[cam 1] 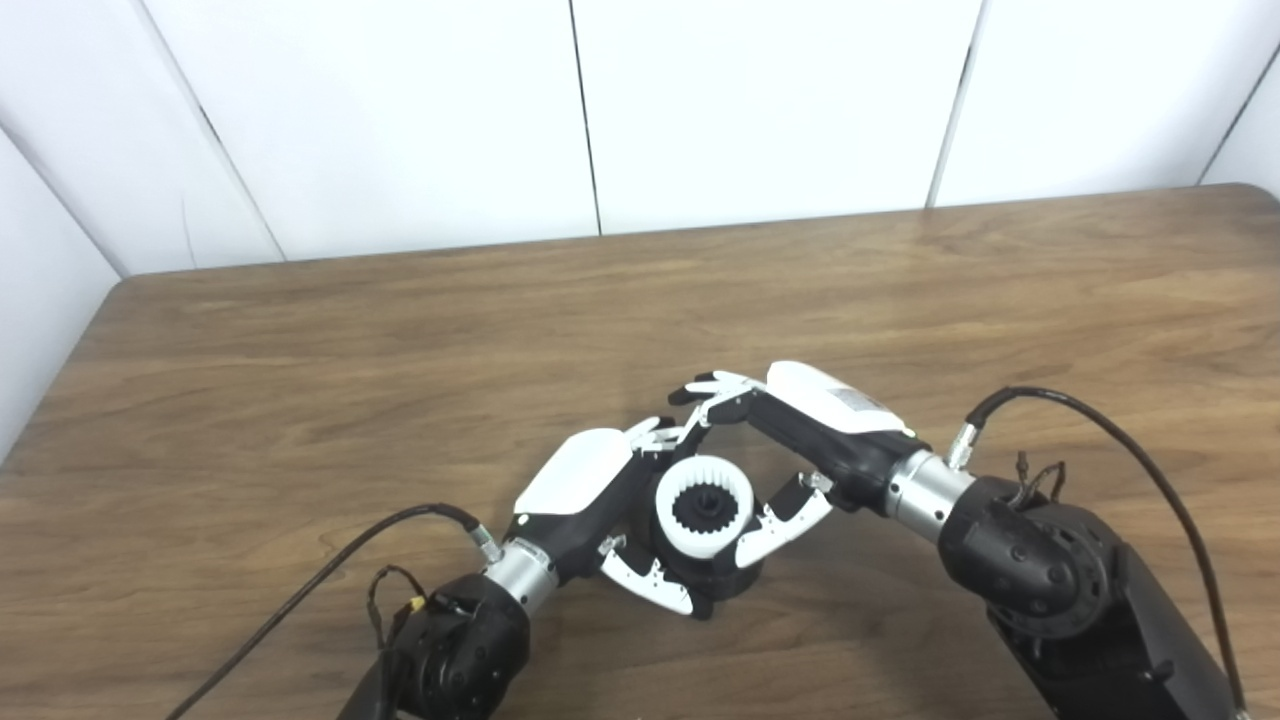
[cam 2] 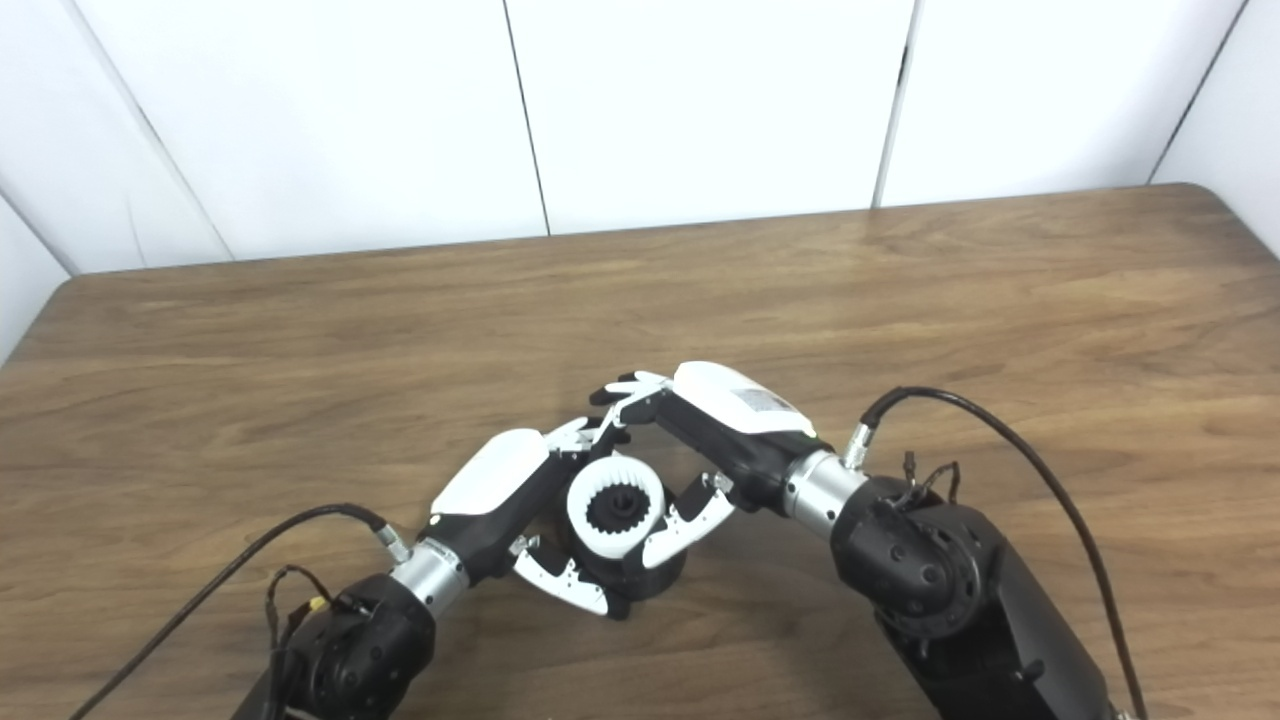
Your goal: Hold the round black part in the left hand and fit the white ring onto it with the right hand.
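The round black part (cam 1: 735,580) is held standing on the table near the front middle, with a black toothed hub (cam 1: 703,508) showing in its centre. The white ring (cam 1: 676,528), toothed inside, sits on top of it around the hub. My left hand (cam 1: 590,490) is around the black part, fingers behind it and thumb (cam 1: 648,582) in front. My right hand (cam 1: 815,430) is beside the ring on the right. Its fingers (cam 1: 712,390) reach out fairly straight past the ring's far side, and its thumb (cam 1: 780,525) lies against the ring's right edge.
The wooden table (cam 1: 400,380) runs back to a white panelled wall (cam 1: 640,110). Black cables loop from both wrists over the table, one on the left (cam 1: 330,570) and one on the right (cam 1: 1120,440). Both forearms fill the front edge.
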